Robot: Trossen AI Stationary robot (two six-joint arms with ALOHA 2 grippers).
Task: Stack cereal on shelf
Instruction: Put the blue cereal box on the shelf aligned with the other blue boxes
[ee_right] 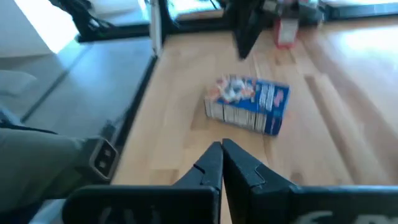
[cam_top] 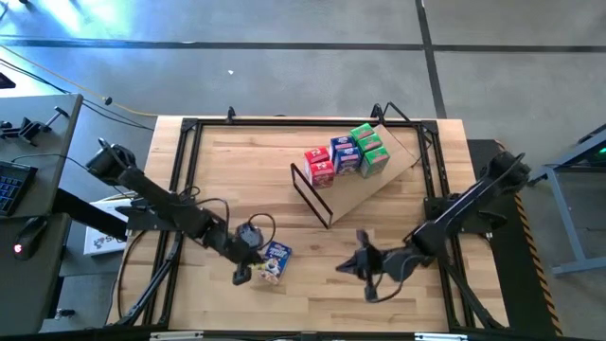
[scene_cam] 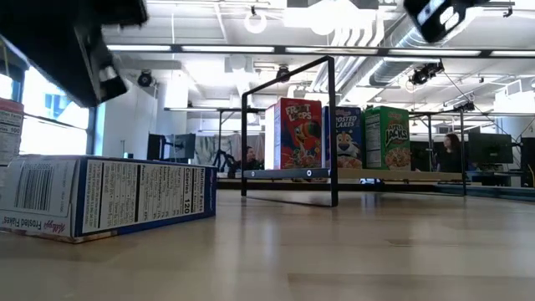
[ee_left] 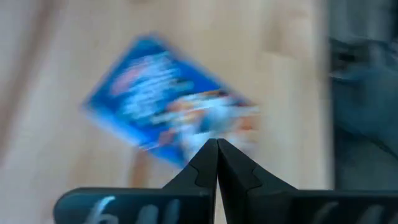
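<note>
A blue cereal box (cam_top: 276, 260) lies flat on the tabletop near the front, and also shows in the low view (scene_cam: 109, 199) and the right wrist view (ee_right: 250, 104). My left gripper (cam_top: 242, 273) is shut and stands just above and to the left of it, clear of it (ee_left: 217, 144). My right gripper (cam_top: 341, 268) is shut and empty, to the right of the box, pointing at it (ee_right: 221, 147). The slanted plywood shelf (cam_top: 371, 191) at the back right holds several upright red, blue and green boxes (cam_top: 346, 156) against its black wire frame (scene_cam: 332, 125).
A black metal frame (cam_top: 180, 180) runs around the tabletop. A red-and-white object (scene_cam: 8, 134) stands at the left edge of the low view, beside the blue box. Bare wood lies between the two grippers and in front of the shelf. People sit in the room behind.
</note>
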